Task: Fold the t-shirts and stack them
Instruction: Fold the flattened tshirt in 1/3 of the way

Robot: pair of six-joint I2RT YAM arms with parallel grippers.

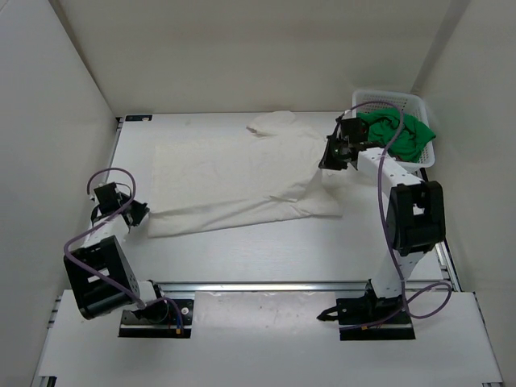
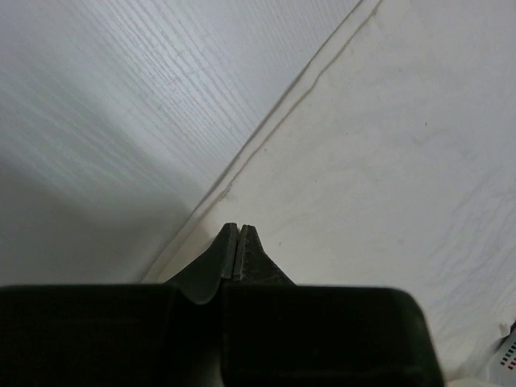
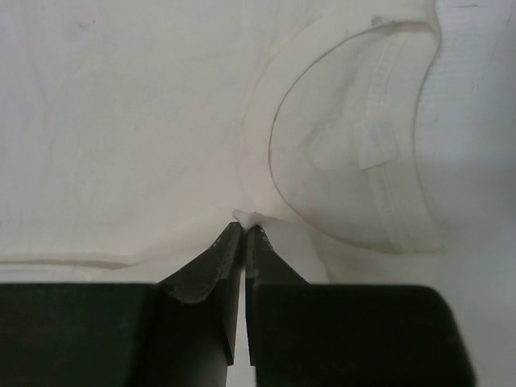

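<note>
Tightly pinched a bit of white shirt (image 1: pixel 242 173) beside the collar (image 3: pixel 256 145) with right gripper (image 3: pixel 243 226); pressed left gripper (image 2: pixel 239 230) closed at the hem (image 2: pixel 266 133), hold unclear.

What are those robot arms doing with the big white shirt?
Two robot arms are working on a white t-shirt spread on the table. The right claw is shut, pinching cloth beside the collar. The left claw is shut at the hem; whether it grips cloth is unclear. A green t-shirt sits in the basket.
</note>
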